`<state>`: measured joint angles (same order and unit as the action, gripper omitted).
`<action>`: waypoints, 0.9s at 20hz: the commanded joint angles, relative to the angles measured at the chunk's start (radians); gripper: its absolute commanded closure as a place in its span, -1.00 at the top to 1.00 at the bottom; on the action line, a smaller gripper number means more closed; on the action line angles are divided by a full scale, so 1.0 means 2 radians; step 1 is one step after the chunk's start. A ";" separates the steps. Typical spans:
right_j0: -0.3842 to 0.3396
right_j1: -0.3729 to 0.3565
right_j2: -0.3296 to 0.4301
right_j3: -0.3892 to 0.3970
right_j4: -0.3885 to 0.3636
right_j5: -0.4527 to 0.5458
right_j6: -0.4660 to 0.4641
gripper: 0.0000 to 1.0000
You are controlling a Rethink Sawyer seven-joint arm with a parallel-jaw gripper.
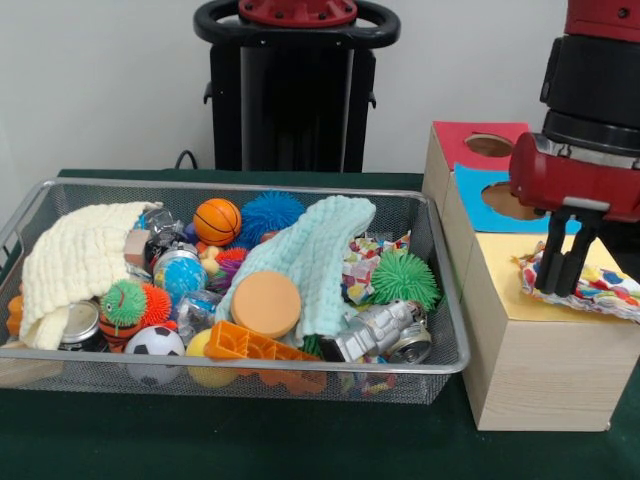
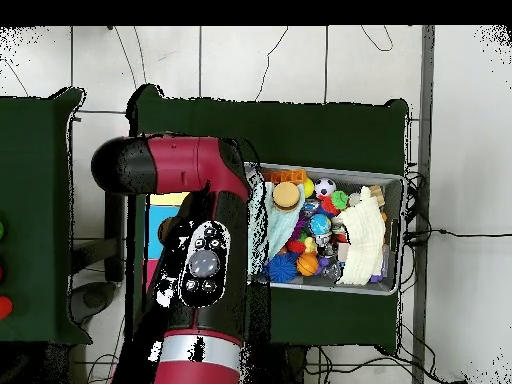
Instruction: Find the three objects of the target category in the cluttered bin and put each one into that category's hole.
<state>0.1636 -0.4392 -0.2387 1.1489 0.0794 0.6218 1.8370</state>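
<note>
A silver wire-mesh bin [image 1: 440, 362] sits on the dark green tabletop [image 1: 200, 440]. A white floppy cloth piece with multicolour dots [image 1: 600, 285] lies on the yellow-topped pale wooden box [image 1: 520, 340]. The black claw [image 1: 562, 285] hangs from a red arm [image 2: 195, 175].

Arm reaching down at the right side of the table, seen from the front.

The red and black arm [image 1: 598, 90] comes down from the top right corner, its red wrist block sitting above the gripper [image 1: 560, 288]. Two black fingers [image 1: 550, 255] point straight down, close together with only a narrow gap between them. From above, the arm [image 2: 200, 250] stretches from the bottom edge up the left half of the picture, bending left at its far end; the gripper is hidden beneath it.
</note>
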 commanded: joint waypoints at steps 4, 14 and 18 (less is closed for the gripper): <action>-0.007 0.010 0.044 0.068 -0.001 0.044 0.047 -1.00; -0.010 0.004 0.062 0.086 0.007 0.052 0.039 -1.00; -0.010 0.004 0.069 0.090 0.009 0.052 0.038 -1.00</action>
<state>0.1635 -0.4374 -0.2218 1.1978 0.0794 0.6243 1.8370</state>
